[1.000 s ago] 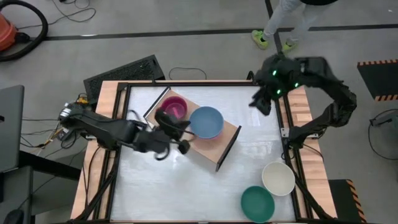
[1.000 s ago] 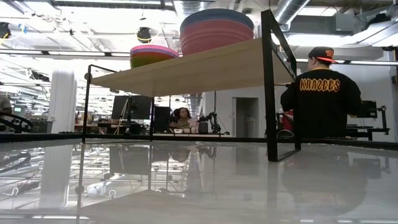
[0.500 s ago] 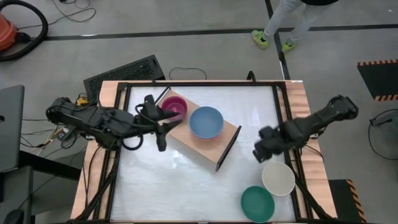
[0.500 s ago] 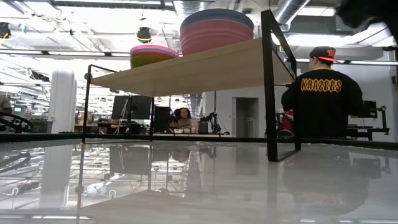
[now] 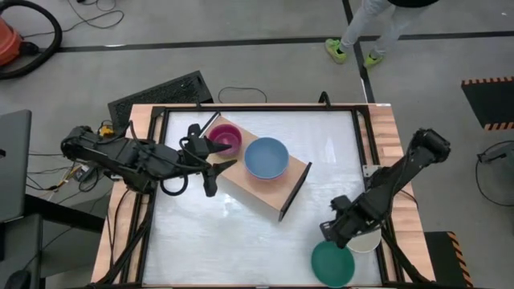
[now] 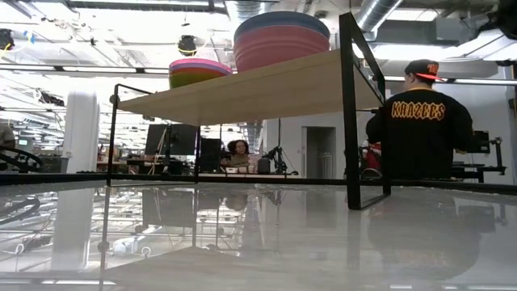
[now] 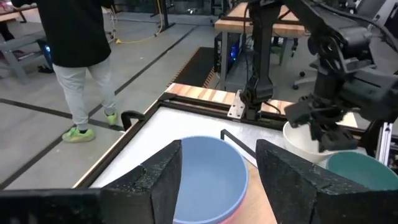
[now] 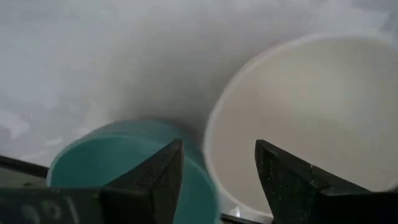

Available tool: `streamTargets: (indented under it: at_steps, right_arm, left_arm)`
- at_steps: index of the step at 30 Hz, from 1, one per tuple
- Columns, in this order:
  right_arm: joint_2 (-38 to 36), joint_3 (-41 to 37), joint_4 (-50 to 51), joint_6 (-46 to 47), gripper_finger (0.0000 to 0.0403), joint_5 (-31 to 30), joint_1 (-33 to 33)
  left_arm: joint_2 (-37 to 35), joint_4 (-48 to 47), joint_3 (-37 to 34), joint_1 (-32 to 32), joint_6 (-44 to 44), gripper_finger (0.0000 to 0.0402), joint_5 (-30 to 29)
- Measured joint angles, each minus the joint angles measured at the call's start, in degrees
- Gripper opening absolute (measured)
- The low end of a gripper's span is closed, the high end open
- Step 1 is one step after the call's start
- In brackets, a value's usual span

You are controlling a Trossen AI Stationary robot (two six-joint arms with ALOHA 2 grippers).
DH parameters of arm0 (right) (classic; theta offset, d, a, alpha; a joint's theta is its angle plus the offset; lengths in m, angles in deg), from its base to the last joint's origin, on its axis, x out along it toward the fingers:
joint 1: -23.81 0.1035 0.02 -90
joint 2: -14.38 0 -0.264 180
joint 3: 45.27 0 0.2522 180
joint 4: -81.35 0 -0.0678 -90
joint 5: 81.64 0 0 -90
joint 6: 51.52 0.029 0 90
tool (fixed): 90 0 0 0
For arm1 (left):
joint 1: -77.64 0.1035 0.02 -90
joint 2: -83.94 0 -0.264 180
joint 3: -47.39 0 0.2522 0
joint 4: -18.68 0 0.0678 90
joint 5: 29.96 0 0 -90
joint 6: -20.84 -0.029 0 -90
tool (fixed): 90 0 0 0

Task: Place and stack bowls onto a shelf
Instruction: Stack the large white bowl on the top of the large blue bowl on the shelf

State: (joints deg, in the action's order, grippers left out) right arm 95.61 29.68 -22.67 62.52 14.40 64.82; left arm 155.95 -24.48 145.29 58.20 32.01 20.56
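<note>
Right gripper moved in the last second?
Yes. In the high view the right gripper went from the table's far right corner to the near right, over the cream-white bowl, jaws open.

Robotics lab: exposed ceiling ducts, monitor desks, taped floor.

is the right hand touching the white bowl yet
Cannot tell. In the right wrist view the open right hand straddles the white bowl's rim without visible contact, and the high view hides the rim beneath the hand.

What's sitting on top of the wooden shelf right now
On the shelf are two stacks: grey-blue bowl over a pink bowl, magenta bowl over lime green. Anything deeper is hidden.
</note>
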Motion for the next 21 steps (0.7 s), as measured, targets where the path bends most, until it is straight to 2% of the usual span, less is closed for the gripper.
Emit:
streamTargets:
  at_steps: [4, 12, 16, 21]
  right_arm:
    - [3.14, 0.02, -3.44, -0.26, 0.0224, 0.02, -0.66]
    - [7.54, 0.0, 0.15, -1.21, 0.0218, 2.81, -0.9]
    - [8.18, -0.6, -0.81, -2.0, 0.0183, 4.03, -1.09]
    - [8.13, -3.15, -4.02, -3.77, 0.011, 4.64, -1.72]
  left_arm:
    - [0.0, -0.12, 0.0, 0.0, 0.05, 0.0191, -0.01]
    - [0.0, -0.27, 0.0, 0.0, 0.54, 0.0191, 1.55]
    - [0.0, -0.27, 0.0, 0.0, 0.63, 0.0191, 1.67]
    - [0.0, -0.21, 0.0, 0.0, 0.64, 0.0191, 1.67]
